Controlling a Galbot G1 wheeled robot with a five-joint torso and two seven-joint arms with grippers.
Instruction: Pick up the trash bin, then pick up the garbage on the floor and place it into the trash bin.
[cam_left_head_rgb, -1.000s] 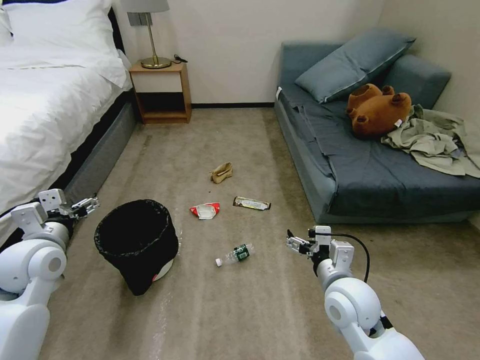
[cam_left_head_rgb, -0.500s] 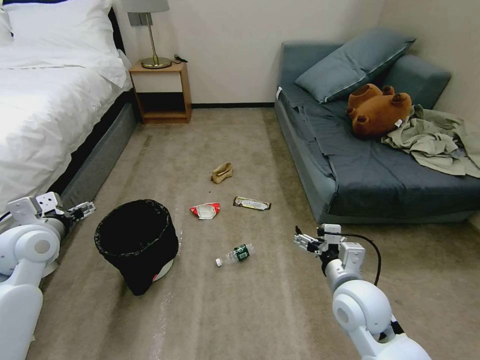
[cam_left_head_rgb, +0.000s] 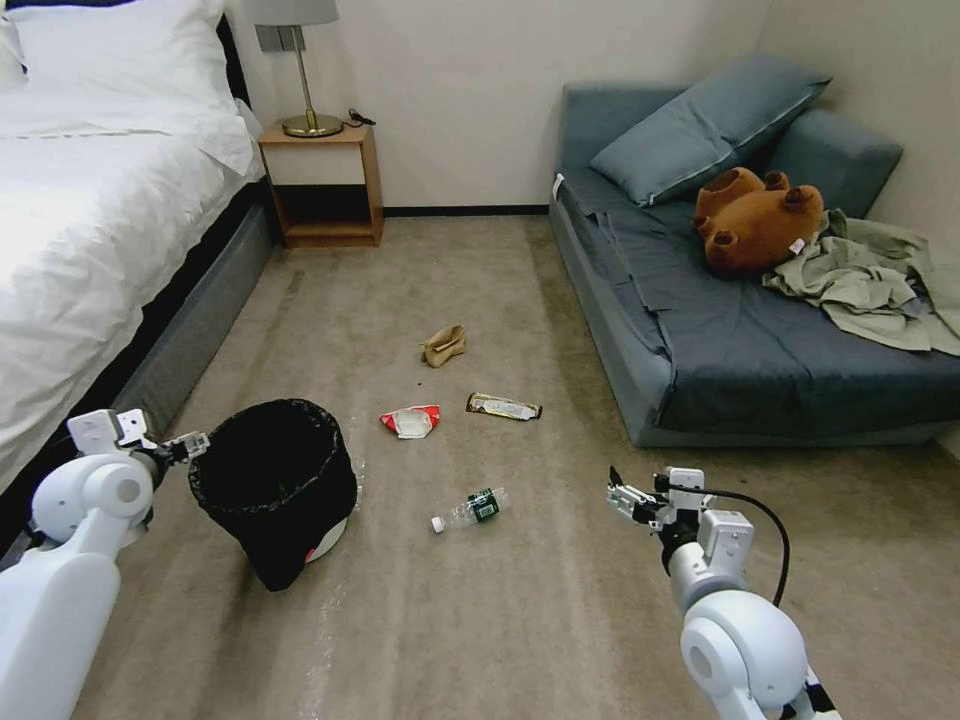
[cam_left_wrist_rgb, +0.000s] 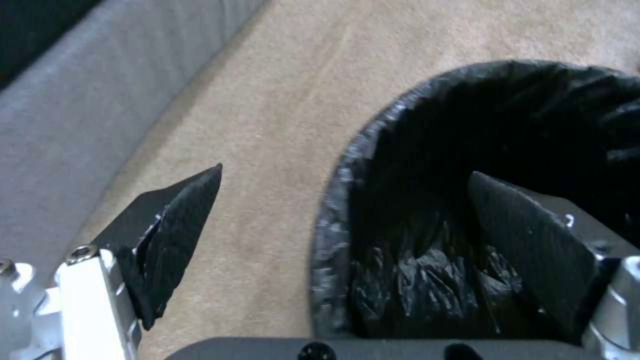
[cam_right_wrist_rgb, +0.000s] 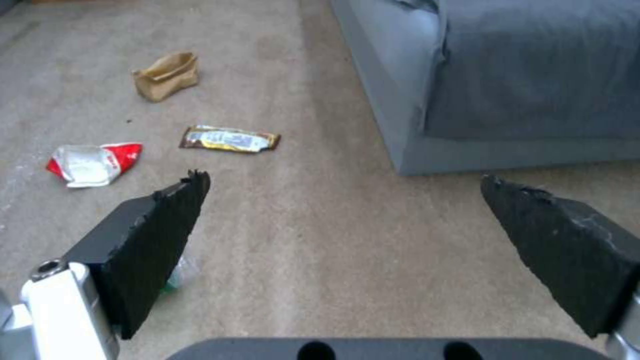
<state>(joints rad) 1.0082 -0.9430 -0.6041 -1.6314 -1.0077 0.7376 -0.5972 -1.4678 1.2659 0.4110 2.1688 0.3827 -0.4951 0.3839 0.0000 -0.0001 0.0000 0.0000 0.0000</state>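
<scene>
Evidently the task stood at its first step, judging by how things lay. The trash bin (cam_left_head_rgb: 275, 480) sat on the carpet, not yet lifted, its black liner empty as far as the left wrist view showed. The left gripper (cam_left_head_rgb: 190, 445) was at the bin's rim on the bed side, jaws spread wide; in the left wrist view one finger (cam_left_wrist_rgb: 530, 240) hung over the bin's mouth and the other (cam_left_wrist_rgb: 170, 225) over carpet outside the rim, so the rim lay between them, ungripped.

All four litter pieces remained on the floor beyond the bin, toward the sofa (cam_left_head_rgb: 760, 340). The clear bottle (cam_left_head_rgb: 468, 509) lay nearest the bin. The red-and-white wrapper (cam_left_head_rgb: 410, 421) lay near the bin's far side, with the dark-and-gold wrapper (cam_left_head_rgb: 503, 406) just past it. The brown paper bag (cam_left_head_rgb: 443, 345) lay farthest from the bin, toward the nightstand (cam_left_head_rgb: 322, 182).

The right gripper (cam_left_head_rgb: 628, 497) hovered over open carpet, well apart from the bin on the sofa side, jaws open and holding nothing.

The bed (cam_left_head_rgb: 90, 210) ran close beside the bin, leaving the left arm a narrow working lane. A plush bear (cam_left_head_rgb: 755, 222) and an olive cloth heap (cam_left_head_rgb: 870, 280) lay on the sofa, well apart from the bin. Nothing obstructed the litter.
</scene>
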